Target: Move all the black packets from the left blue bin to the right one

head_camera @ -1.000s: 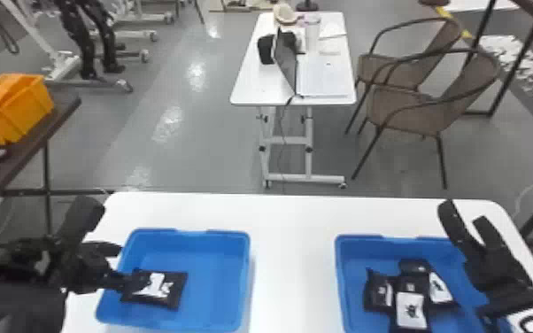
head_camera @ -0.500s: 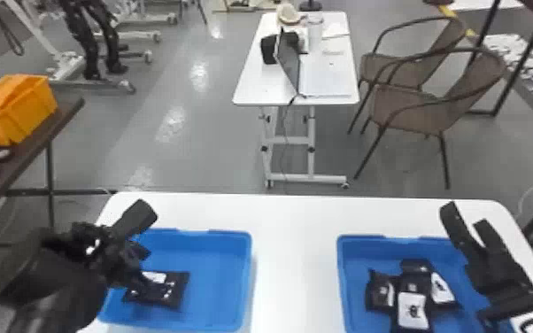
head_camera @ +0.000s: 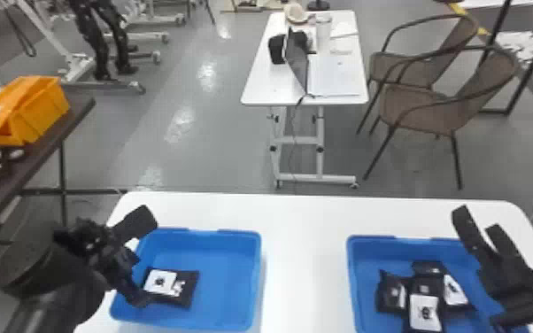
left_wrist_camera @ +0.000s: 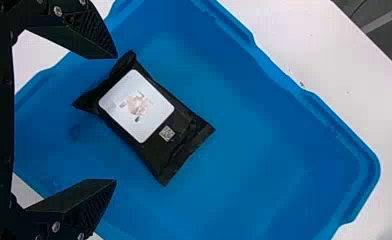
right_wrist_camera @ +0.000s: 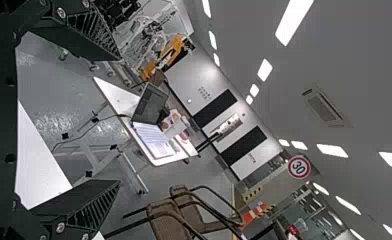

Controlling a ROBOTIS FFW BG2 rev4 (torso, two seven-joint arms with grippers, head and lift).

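In the head view my left gripper [head_camera: 146,261] is over the near-left part of the left blue bin [head_camera: 230,326], its fingers spread above a black packet [head_camera: 186,290] with a white label. The left wrist view has the same packet [left_wrist_camera: 156,120] lying flat on the bin floor, just beyond the open left gripper [left_wrist_camera: 116,119], nothing between its fingertips. Several black packets [head_camera: 425,310] lie heaped in the right blue bin [head_camera: 350,274]. My right gripper [head_camera: 478,221] is parked over that bin's right side, open and pointing away; its fingers [right_wrist_camera: 91,205] stand apart in the right wrist view.
Both bins stand on a white table [head_camera: 305,221] with a gap between them. Beyond it are a small white desk [head_camera: 261,84] with a laptop and two brown chairs [head_camera: 429,106]. An orange bin [head_camera: 40,110] sits on a dark table at the left.
My left gripper turned and came lower over the left bin toward the packet, whose label is now more exposed. The right arm has kept still.
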